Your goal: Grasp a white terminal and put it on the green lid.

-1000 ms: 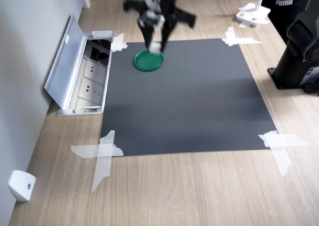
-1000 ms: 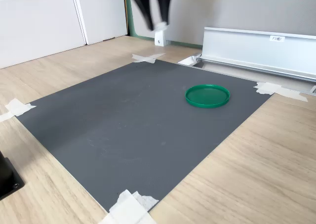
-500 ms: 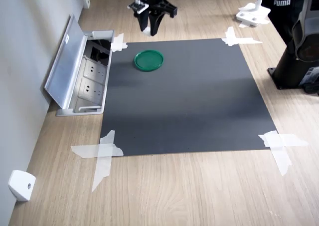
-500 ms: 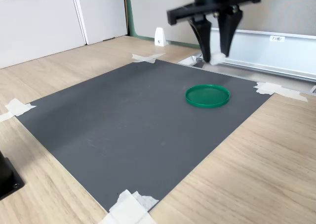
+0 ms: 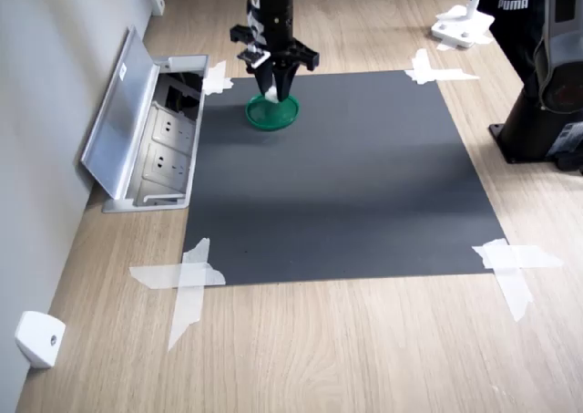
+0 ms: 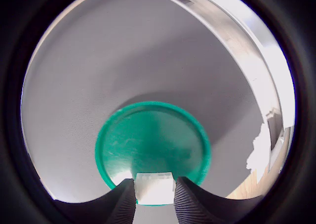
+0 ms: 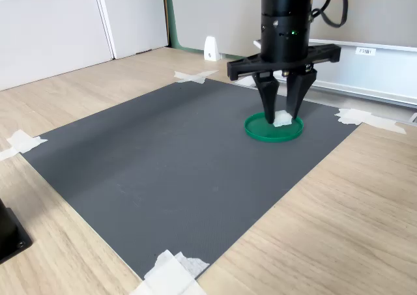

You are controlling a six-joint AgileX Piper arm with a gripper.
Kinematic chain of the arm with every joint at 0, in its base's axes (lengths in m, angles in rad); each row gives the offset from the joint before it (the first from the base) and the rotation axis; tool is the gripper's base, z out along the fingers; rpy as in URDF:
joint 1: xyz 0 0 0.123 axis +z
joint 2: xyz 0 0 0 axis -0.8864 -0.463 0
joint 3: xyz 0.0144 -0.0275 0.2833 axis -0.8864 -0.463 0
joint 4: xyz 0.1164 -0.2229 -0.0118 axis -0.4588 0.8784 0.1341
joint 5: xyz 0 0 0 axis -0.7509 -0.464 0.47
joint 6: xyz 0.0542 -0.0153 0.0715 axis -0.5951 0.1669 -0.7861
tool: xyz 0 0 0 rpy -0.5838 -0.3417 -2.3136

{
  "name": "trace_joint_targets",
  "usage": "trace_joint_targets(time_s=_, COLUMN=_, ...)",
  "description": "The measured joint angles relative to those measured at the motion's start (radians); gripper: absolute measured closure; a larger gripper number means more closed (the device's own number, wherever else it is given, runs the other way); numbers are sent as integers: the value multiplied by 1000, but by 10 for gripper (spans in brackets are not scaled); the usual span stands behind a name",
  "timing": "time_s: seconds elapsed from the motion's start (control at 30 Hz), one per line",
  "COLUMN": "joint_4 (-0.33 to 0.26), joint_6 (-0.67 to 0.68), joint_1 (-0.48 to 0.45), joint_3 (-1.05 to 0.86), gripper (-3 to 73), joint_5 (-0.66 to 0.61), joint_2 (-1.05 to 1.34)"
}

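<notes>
White terminal [image 7: 282, 118] in fingers [image 6: 122, 202]; "PUMA" [image 5: 519, 5] readable.

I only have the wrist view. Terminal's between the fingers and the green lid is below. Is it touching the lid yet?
Observer: The second exterior view shows the white terminal low over the green lid, shut in the gripper; I cannot tell whether it touches.
Operator: Where on the lid?
Observer: In the second exterior view it sits toward the second exterior view's right half of the disc, inside the rim.
Operator: Anything close by to worry about?
Observer: In the first exterior view an open socket box lies at the first exterior view's left of the lid, off the dark mat, apart from the gripper.
</notes>
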Motion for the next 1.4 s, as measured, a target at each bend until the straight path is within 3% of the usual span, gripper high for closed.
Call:
trace_joint_targets(time_s=0.13, joint_4=-20, joint_6=13, joint_1=0, joint_3=-2, gripper=321, joint_5=17, joint_2=0)
trace_joint_targets(time_s=0.33, joint_4=-29, joint_6=-16, joint_1=0, joint_3=-2, gripper=135, joint_5=48, joint_2=0)
trace_joint_targets(time_s=0.6, joint_4=-78, joint_6=-94, joint_1=6, joint_3=-4, gripper=115, joint_5=43, joint_2=95)
trace_joint_targets(time_s=0.8, joint_4=-81, joint_6=-276, joint_1=105, joint_3=-20, gripper=252, joint_5=27, joint_2=251)
trace_joint_targets(time_s=0.93, joint_4=-75, joint_6=-458, joint_1=191, joint_3=-93, gripper=443, joint_5=80, joint_2=397)
trace_joint_targets(time_s=1.07, joint_4=-46, joint_6=-634, joint_1=217, joint_3=-225, gripper=643, joint_5=199, joint_2=576)
trace_joint_targets(time_s=1.27, joint_4=32, joint_6=-861, joint_1=218, joint_3=-497, gripper=699, joint_5=419, joint_2=890)
trace_joint_targets(time_s=1.4, joint_4=39, joint_6=-1010, joint_1=218, joint_3=-680, gripper=700, joint_5=546, joint_2=1104)
